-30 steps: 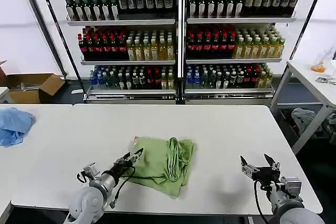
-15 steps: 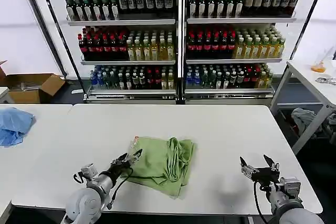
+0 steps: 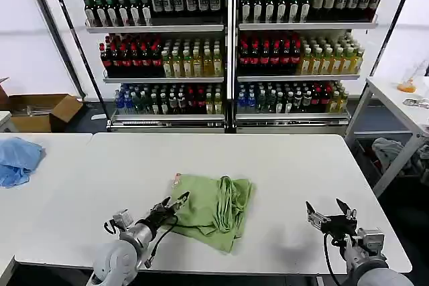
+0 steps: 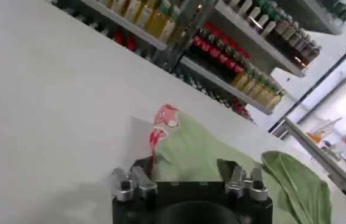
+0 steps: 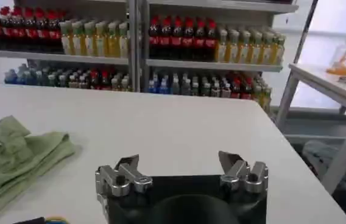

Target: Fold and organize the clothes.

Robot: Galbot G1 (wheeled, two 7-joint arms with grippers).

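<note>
The clothes [image 3: 211, 211] lie in a loosely folded light green heap at the middle of the white table [image 3: 281, 165]. A red-and-white print [image 3: 176, 180] shows at the heap's far left corner, and a bunched fold [image 3: 231, 199] rides along its right side. My left gripper [image 3: 175, 201] is low at the heap's left edge, open, its fingers standing either side of the green fabric [image 4: 203, 152] close to the print [image 4: 161, 117]. My right gripper [image 3: 328, 209] hovers open and empty over bare table, well right of the clothes [image 5: 14, 152].
A pale blue cloth [image 3: 17, 159] lies on the neighbouring table at far left. Shelves of bottles [image 3: 228, 51] stand behind the table, a cardboard box [image 3: 40, 108] sits on the floor at left, and a side table [image 3: 402, 108] stands at right.
My left gripper has slid right into the heap's edge, and the clothes have shifted slightly to the right. The right arm has stayed still.
</note>
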